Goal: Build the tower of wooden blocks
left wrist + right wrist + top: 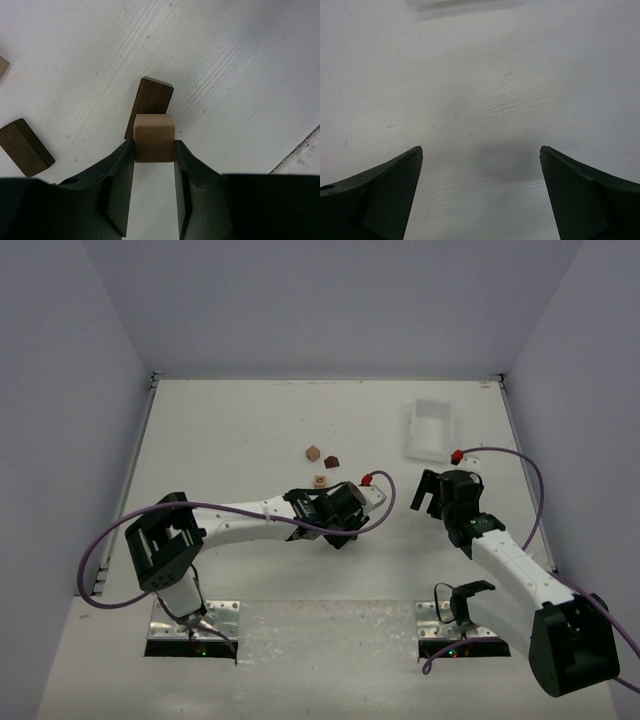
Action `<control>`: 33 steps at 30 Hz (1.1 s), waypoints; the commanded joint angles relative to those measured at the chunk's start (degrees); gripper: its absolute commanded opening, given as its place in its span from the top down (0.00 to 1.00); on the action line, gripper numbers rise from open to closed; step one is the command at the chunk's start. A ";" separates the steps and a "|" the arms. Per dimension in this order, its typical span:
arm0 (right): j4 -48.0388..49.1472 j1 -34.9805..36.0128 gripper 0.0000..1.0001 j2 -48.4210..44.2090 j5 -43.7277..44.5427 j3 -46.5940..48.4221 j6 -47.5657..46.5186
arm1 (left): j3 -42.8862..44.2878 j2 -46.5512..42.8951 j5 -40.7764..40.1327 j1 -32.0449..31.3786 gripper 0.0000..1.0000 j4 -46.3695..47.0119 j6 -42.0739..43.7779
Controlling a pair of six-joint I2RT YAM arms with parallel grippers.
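Note:
My left gripper is shut on a light tan block, gripped by its two sides at the fingertips. A dark brown block lies flat on the table just beyond and partly under it; I cannot tell whether they touch. In the top view the held block sits at the left gripper near the table's middle. Another dark brown block and a tan block lie close by. My right gripper is open and empty over bare table.
A white plastic tray stands at the back right, beyond the right gripper; its near edge shows at the top of the right wrist view. Purple cables loop beside both arms. Grey walls enclose the white table.

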 commanded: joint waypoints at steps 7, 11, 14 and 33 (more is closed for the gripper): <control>0.86 0.02 0.01 0.67 0.18 2.30 0.14 | -0.47 -0.73 1.40 0.40 0.93 5.17 4.21; 0.83 0.02 0.01 0.69 0.04 2.29 0.07 | -0.91 -0.87 3.86 1.53 0.89 5.56 8.27; 0.86 0.02 0.01 0.64 -0.06 2.34 -0.02 | -0.44 -0.65 7.99 2.67 0.82 5.66 10.67; 0.92 -0.01 0.01 1.59 -0.10 2.65 -0.17 | 1.23 0.13 7.44 3.31 0.78 2.95 15.20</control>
